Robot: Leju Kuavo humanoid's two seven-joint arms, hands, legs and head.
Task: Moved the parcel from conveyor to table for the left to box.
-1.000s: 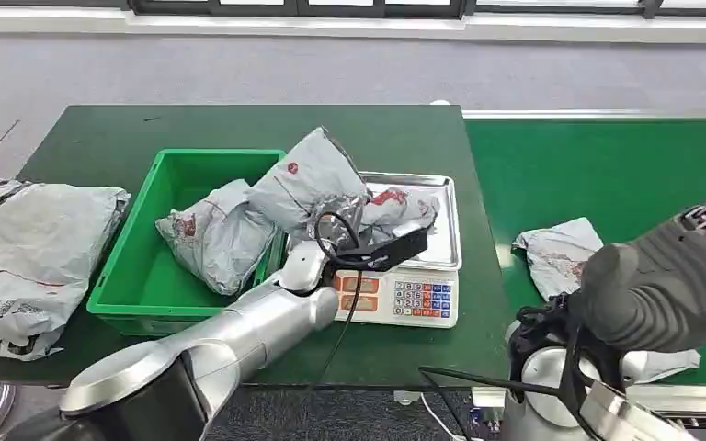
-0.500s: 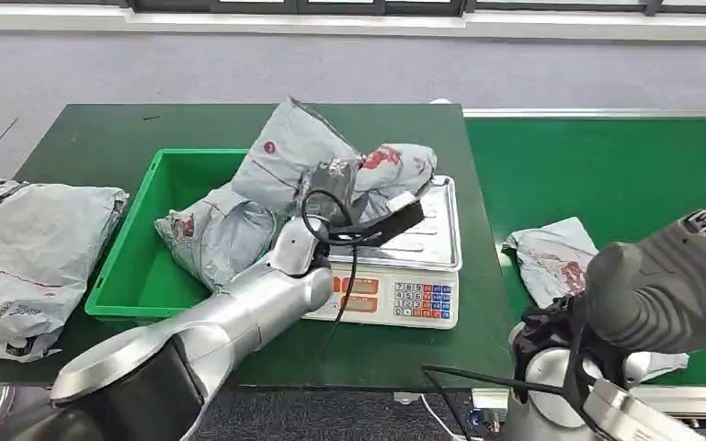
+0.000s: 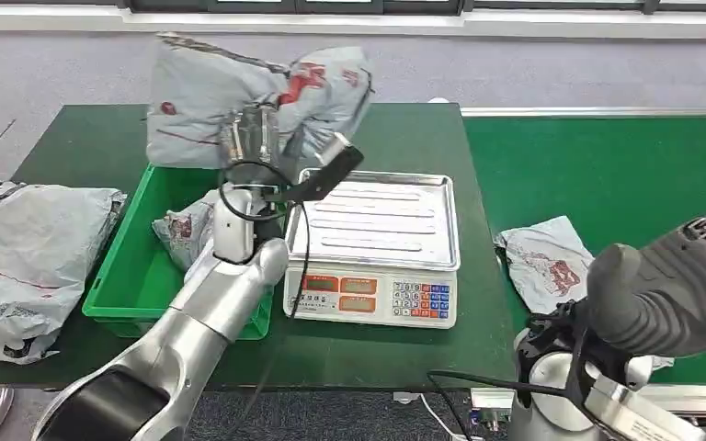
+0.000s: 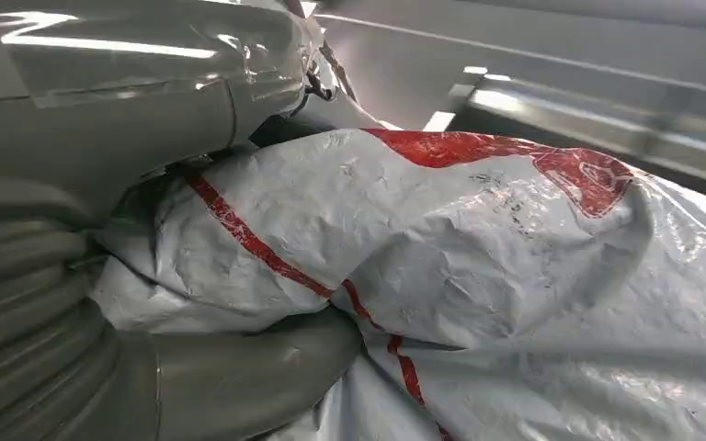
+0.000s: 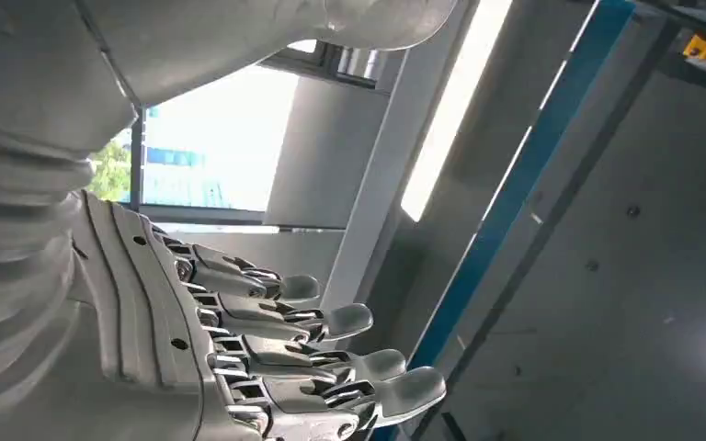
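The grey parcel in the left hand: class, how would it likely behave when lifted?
Probably floppy: the parcel sags and creases around the left hand. Likely light, since one hand holds it aloft. Its glossy wrap may be slippery.

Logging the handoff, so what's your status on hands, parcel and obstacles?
Left hand grips grey parcel, raised above green bin. Right hand open, holding nothing. One parcel already in bin; scale tray bare.

Counting four grey parcels total: one parcel (image 3: 239, 96) up in the left hand (image 3: 256, 138), one (image 3: 184, 230) in the bin just below that hand, one (image 3: 28, 262) off to its left, and one (image 3: 552, 262) near the right hand (image 3: 689, 285). Also one green bin (image 3: 119, 276) and one scale (image 3: 381, 248).
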